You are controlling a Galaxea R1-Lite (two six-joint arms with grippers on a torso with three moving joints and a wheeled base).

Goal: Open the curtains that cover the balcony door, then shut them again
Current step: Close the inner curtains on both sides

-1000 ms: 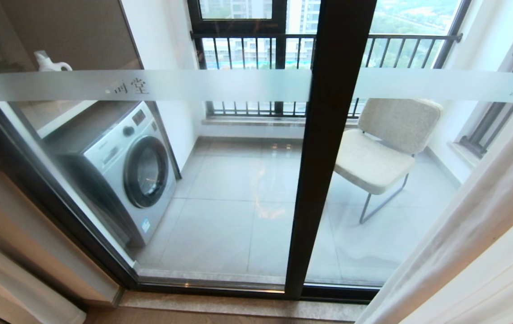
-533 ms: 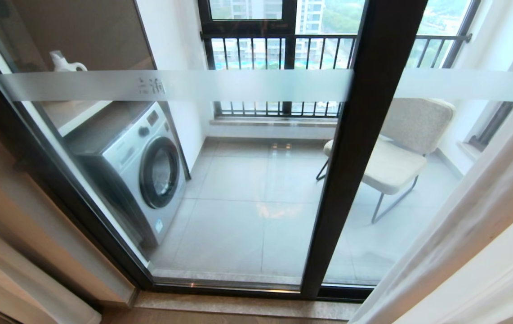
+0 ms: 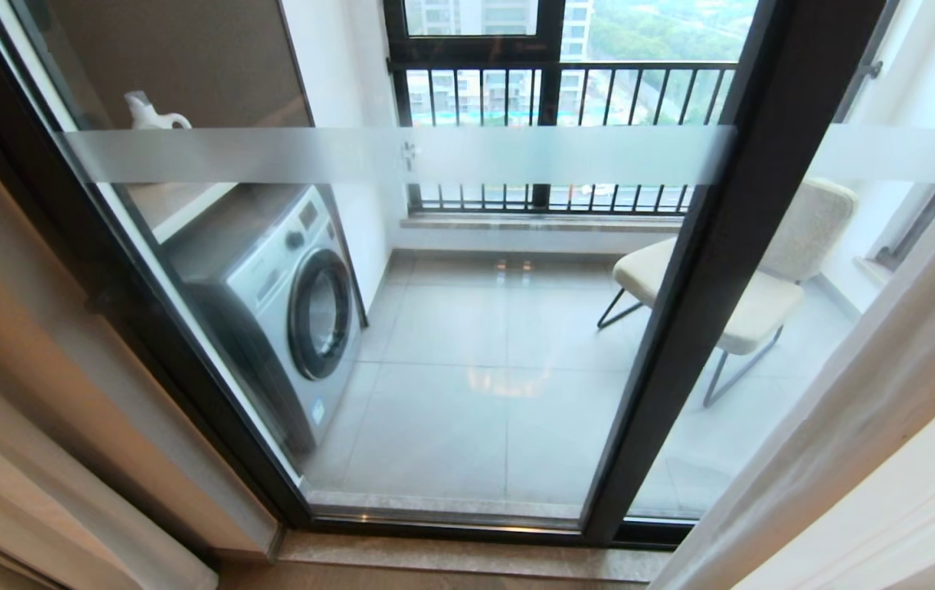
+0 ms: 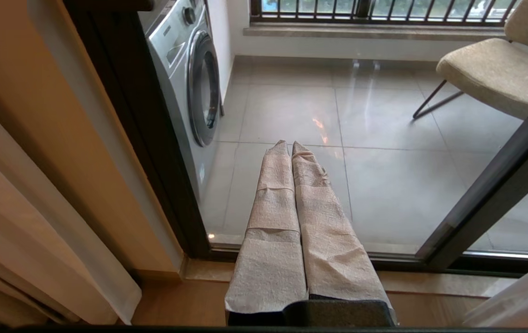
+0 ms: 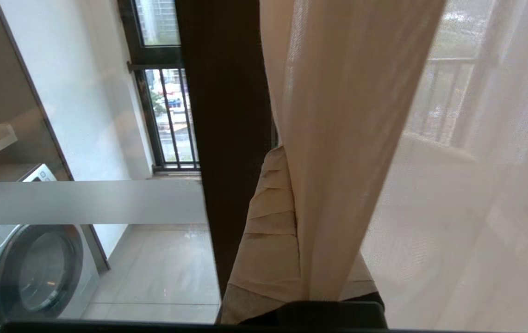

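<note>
You are facing the balcony door [image 3: 729, 270], its dark frame post standing right of the middle of the glass and a frosted band [image 3: 369, 154] running across both panes. Take that door as your reference. The curtains [image 3: 860, 459] hang pulled back at its right edge, pale folds slanting down the right of your head view, and a beige fold [image 3: 41, 492] of drape sits gathered at the door's left edge. Behind the glass, the tiled balcony floor [image 3: 475, 360] spreads out, with a washing machine [image 3: 295, 303] to the left, a cushioned chair [image 3: 754, 287] to the right partly hidden by the frame post, and a black-railed window [image 3: 557, 90] at the far side. Your right gripper [image 5: 291, 159] is raised close to the door's post, its cloth-wrapped fingers pinched together on a fold of the curtain, with see-through sheer hanging just beside it. Your left gripper [image 4: 290, 144] points low toward the bottom of the glass, wrapped fingers pressed together and holding nothing.
</note>
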